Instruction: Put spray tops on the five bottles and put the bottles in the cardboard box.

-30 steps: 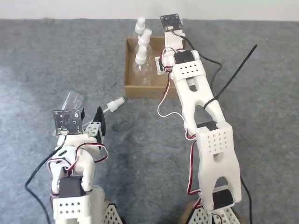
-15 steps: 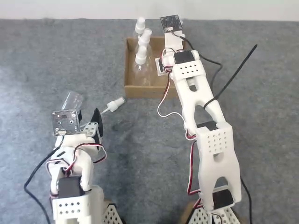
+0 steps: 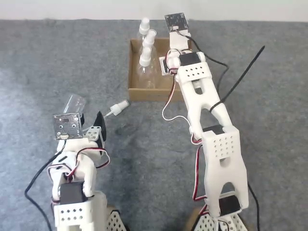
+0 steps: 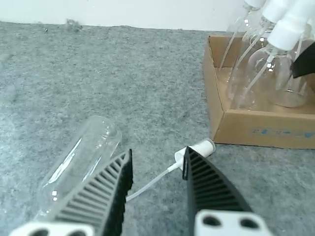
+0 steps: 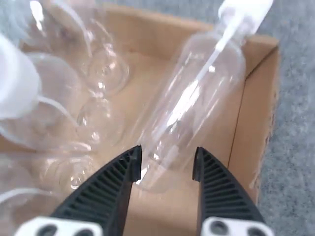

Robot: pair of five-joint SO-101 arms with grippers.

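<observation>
A cardboard box (image 3: 133,91) holds three bottles (image 3: 146,67) fitted with white spray tops. My right gripper (image 5: 167,156) is down inside the box (image 5: 256,123), shut on the base of a fourth capped bottle (image 5: 197,93). That bottle leans with its spray top (image 5: 243,12) over the box's far corner. On the carpet, an uncapped clear bottle (image 3: 74,103) lies on its side, with a loose spray top (image 3: 118,108) near the box's front wall. My left gripper (image 4: 157,155) is open, low over the carpet. The bottle (image 4: 78,160) lies beside one finger and the spray top (image 4: 197,149) just past the other.
Grey carpet (image 3: 43,57) covers the table, and a white wall runs along the far edge. A black cable (image 3: 240,77) trails to the right of the right arm. Open carpet lies to the left of the box and between the two arms.
My left gripper shifted slightly nearer and lower over the lying bottle, then held still. The right arm's wrist nudged a little farther over the box.
</observation>
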